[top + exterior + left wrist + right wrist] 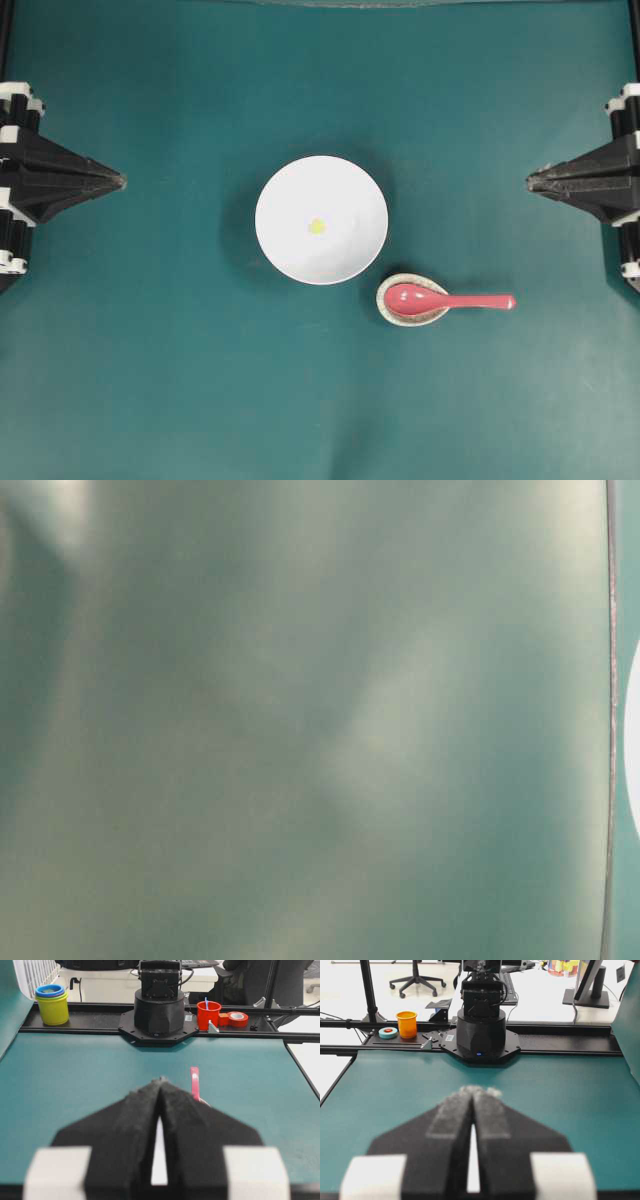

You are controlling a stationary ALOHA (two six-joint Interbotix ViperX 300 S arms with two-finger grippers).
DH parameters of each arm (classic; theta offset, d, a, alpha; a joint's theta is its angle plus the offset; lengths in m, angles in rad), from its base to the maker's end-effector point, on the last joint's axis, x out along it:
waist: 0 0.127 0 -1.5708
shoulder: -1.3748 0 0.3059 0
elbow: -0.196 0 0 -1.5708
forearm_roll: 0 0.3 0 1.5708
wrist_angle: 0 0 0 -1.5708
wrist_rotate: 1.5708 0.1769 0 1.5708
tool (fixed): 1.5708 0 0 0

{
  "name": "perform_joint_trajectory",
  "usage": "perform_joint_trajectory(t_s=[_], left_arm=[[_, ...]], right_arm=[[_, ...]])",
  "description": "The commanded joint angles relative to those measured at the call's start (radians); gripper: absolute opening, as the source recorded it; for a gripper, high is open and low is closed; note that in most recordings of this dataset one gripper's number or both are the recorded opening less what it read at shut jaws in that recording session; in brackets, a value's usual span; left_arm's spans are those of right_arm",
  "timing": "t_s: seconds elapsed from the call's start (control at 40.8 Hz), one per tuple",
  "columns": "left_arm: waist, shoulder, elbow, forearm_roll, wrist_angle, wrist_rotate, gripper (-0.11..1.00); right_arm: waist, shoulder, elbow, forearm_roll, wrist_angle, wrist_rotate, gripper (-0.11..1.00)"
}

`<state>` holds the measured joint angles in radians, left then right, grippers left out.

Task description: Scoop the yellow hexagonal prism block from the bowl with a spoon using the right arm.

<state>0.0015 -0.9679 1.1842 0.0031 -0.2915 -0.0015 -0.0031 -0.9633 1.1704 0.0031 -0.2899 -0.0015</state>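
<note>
We see our right gripper [530, 181] clenched on nothing at the table's [150, 400] right edge, the left gripper [122, 181] likewise clenched and empty at the left edge. The spoon [445, 300] lies nearer the right arm, scoop on a small rest [386, 310], handle running lengthwise toward the right edge. The yellow block [316, 227] sits in the bowl [290, 190] at the table's middle.

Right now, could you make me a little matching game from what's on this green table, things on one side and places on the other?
Things:
1. block
2. spoon
3. bowl
4. right tool

Places:
A. scoop on the speckled rest
B. mid-table
C. inside the bowl
D. at the right edge, shut, holding nothing

Pairs: 1-C, 2-A, 3-B, 4-D
</note>
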Motion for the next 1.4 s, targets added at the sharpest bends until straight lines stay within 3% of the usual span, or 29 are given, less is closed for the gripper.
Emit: perform_joint_trajectory(t_s=[0.0,0.024,0.049,0.637,0.71,0.906,1.004,1.371], left_arm=[[-0.002,-0.003,-0.031,0.005,0.055,-0.003,-0.01],[-0.002,-0.009,-0.035,0.005,0.089,-0.005,-0.01],[-0.002,-0.011,-0.037,0.005,0.094,-0.005,0.08],[-0.002,-0.017,-0.037,0.006,0.104,-0.005,0.05],[-0.002,-0.017,-0.038,0.005,0.104,-0.005,0.05],[-0.002,-0.017,-0.037,0.006,0.104,-0.005,0.05],[-0.002,-0.017,-0.038,0.006,0.103,-0.005,0.05],[-0.002,-0.017,-0.037,0.006,0.098,0.000,0.05]], right_arm=[[-0.003,0.012,-0.015,-0.005,0.003,-0.006,-0.02],[-0.003,0.014,-0.020,-0.005,0.026,-0.008,-0.02],[-0.005,0.014,-0.021,-0.005,0.032,-0.008,-0.01],[-0.005,0.012,-0.029,-0.005,0.035,-0.002,0.00],[-0.005,0.012,-0.028,-0.005,0.035,-0.002,0.05],[-0.003,0.014,-0.029,-0.002,0.041,0.006,0.43],[-0.005,0.017,-0.026,0.000,0.052,0.009,0.53],[0.002,0.155,0.003,0.012,0.034,0.078,0.52]])
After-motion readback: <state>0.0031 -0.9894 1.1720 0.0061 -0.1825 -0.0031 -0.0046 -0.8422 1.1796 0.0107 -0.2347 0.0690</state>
